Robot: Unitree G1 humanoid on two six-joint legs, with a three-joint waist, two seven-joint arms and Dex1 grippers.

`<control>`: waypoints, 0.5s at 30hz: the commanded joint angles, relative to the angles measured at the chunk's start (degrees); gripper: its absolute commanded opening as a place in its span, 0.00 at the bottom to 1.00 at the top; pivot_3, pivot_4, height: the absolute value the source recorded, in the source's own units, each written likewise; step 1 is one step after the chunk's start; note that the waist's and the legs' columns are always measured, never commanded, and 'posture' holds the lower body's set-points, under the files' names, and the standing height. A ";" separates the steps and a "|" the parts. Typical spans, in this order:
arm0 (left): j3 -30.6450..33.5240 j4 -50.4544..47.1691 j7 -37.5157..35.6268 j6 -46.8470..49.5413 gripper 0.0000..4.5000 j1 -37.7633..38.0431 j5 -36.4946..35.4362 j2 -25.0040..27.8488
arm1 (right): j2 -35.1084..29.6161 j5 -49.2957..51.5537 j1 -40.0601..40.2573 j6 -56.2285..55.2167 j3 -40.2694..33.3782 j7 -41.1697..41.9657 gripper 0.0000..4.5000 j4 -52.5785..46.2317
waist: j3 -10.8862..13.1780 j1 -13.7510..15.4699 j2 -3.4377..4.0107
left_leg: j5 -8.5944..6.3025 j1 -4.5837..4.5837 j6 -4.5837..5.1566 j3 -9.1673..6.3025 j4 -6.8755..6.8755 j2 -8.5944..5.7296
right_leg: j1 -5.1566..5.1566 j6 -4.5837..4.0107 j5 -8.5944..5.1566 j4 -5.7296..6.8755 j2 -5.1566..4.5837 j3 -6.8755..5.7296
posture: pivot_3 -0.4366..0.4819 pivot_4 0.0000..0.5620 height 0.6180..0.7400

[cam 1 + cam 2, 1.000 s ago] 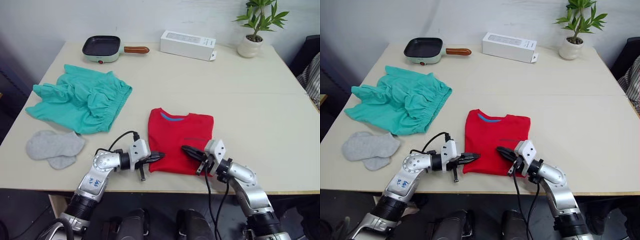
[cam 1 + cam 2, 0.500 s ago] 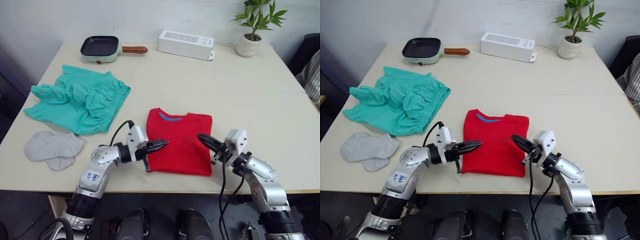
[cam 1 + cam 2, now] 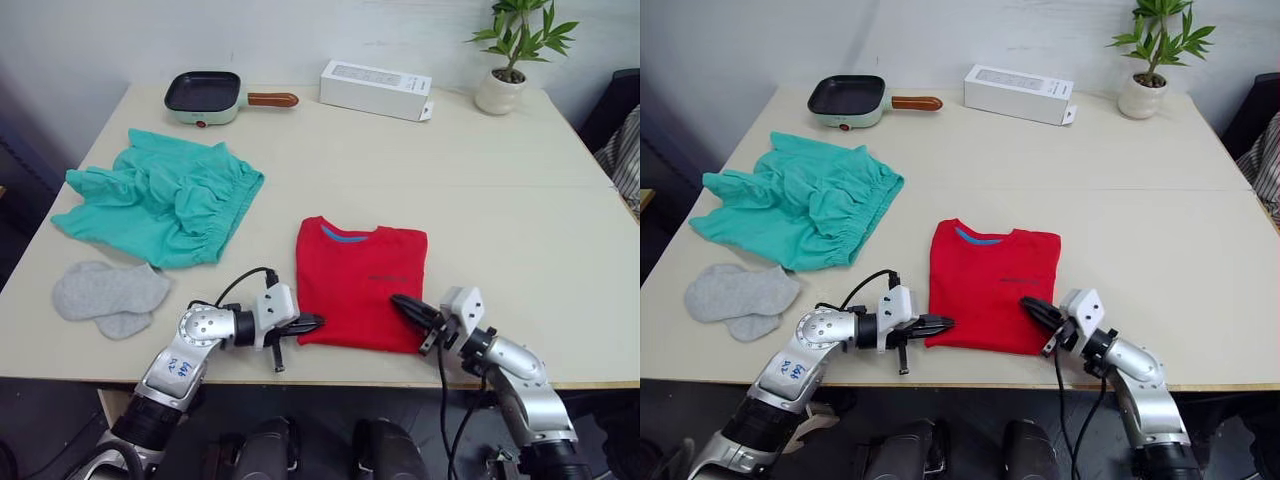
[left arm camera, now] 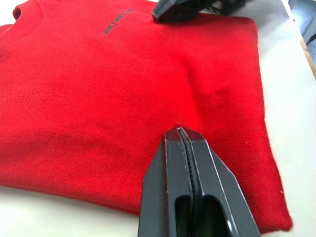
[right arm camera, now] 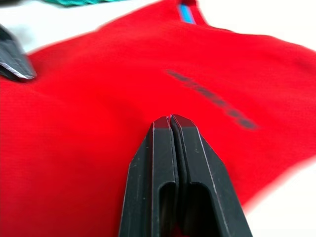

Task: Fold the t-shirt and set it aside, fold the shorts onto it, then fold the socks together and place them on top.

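The table (image 3: pixel 500 200) carries everything. On it, one pair of shorts (image 3: pixel 160 200) lies spread and rumpled at about ten o'clock from the table's middle, unfolded as far as can be judged. One t-shirt (image 3: pixel 362 282) sits at six o'clock, near the front edge, already folded into a neat rectangle with the collar toward twelve o'clock; it looks folded but not set aside. Two socks (image 3: pixel 108 295) lie overlapping at eight o'clock, just below the shorts, not yet paired up. So the first fold seems done; moving the shirt, folding the shorts onto it and topping with the socks are all left.

Further back, at twelve o'clock, stand one white box (image 3: pixel 376 90), one small frying pan (image 3: pixel 205 96) at eleven o'clock and one potted plant (image 3: pixel 510 55) at one o'clock.

Two grippers work the shirt's near edge. The left gripper (image 3: pixel 308 322) rests clenched at the shirt's seven o'clock corner, pinching nothing visible. The right gripper (image 3: pixel 408 308) sits at its five o'clock corner, clenched on top of the cloth, grasping nothing that can be seen.
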 commanded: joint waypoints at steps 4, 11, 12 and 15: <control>2.43 5.90 0.96 -1.21 0.00 -9.55 -2.07 -4.54 | 2.42 -0.52 -10.40 0.98 3.62 1.71 0.01 1.73 | 0.02 0.05 0.02 | 0.05 0.00 -0.08 0.00 0.01 0.06 | -0.02 -0.01 0.00 0.09 0.07 -0.06 | 0.48 0.27 1.00; -1.38 21.39 4.71 -8.22 0.00 -17.87 6.63 -8.20 | 5.87 -6.79 -20.17 -6.63 5.29 0.04 0.01 20.58 | 0.02 -0.07 0.00 | 0.30 -0.02 -0.09 0.23 0.00 -0.25 | -0.02 0.13 0.06 0.31 0.18 -0.26 | 0.48 0.27 1.00; -1.37 22.57 4.77 -8.90 0.00 -18.06 6.97 -8.41 | 5.70 -6.84 -21.49 -7.69 4.13 -0.60 0.01 23.88 | 0.02 -0.11 0.00 | 0.31 -0.02 -0.04 0.28 0.00 -0.28 | -0.02 0.18 0.09 0.29 0.17 -0.27 | 0.48 0.27 1.00; -1.03 23.87 4.56 -9.95 0.00 -17.91 7.03 -8.97 | 3.62 -6.77 -24.25 -10.13 1.34 -0.95 0.01 31.55 | 0.02 -0.07 0.00 | 0.30 -0.01 0.07 0.36 0.10 -0.30 | 0.03 0.30 0.16 0.23 0.14 -0.23 | 0.48 0.27 1.00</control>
